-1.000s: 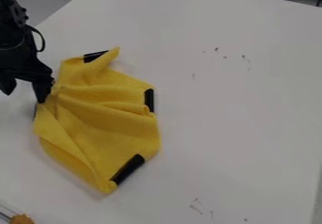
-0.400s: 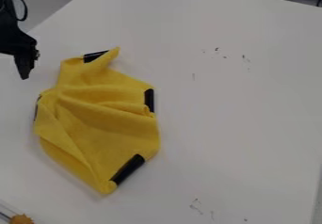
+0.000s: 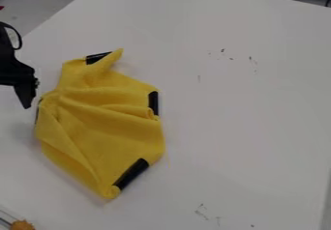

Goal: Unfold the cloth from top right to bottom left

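At the left edge of the camera view is the gripper (image 3: 16, 75), partly cut off by the frame. One finger (image 3: 26, 94) points down just left of the cloth's upper left side, with a gap beside it, so the gripper looks open and holds nothing visible. The yellow cloth (image 3: 103, 122) lies crumpled on the left half of the table, its creases fanning out from the upper left side. A narrow flap sticks up at its top, and its lower left edge is folded over. Black patches show at the top, right, lower right and left edges.
The white table (image 3: 239, 113) extends right of the cloth and carries a few small dark marks. An orange-brown object (image 3: 22, 225) with a thin rod sits in the bottom left corner. The table's far edge slants across the upper left.
From beside the cloth's left side, the gripper went up and left, then came partly back down. The cloth has barely changed; its left edge is now uncovered.
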`<state>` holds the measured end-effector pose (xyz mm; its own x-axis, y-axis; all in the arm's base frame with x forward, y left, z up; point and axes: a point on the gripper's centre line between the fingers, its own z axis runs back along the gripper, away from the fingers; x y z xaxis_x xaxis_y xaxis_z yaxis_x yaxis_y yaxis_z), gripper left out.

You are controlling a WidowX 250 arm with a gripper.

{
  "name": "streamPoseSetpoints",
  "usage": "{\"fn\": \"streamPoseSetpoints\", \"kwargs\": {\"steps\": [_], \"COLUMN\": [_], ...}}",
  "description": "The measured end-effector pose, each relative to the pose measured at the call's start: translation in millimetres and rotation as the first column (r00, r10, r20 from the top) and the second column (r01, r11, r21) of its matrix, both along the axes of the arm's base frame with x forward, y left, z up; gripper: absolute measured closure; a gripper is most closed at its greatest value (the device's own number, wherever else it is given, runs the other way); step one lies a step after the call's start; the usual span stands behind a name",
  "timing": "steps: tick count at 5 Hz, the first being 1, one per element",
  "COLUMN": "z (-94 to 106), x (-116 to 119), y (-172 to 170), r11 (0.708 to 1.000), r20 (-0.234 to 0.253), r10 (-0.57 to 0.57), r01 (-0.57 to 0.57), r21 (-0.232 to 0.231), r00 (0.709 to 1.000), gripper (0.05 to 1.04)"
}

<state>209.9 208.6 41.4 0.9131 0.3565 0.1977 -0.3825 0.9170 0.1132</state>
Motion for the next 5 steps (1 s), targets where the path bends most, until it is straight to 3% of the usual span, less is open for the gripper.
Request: {"fn": "streamPoseSetpoints", "kwargs": {"steps": [2, 5], "z": [-27.8, -32.8], "x": [4, 22], "y": [-14, -35], "r11": [0.996, 0.992], "r20": [-0.011, -0.026], "r10": [-0.010, -0.069], "r01": [0.009, 0.066], "r21": [-0.090, -0.108], "r00": [1.000, 0.997], "gripper": [0.083, 0.117]}}
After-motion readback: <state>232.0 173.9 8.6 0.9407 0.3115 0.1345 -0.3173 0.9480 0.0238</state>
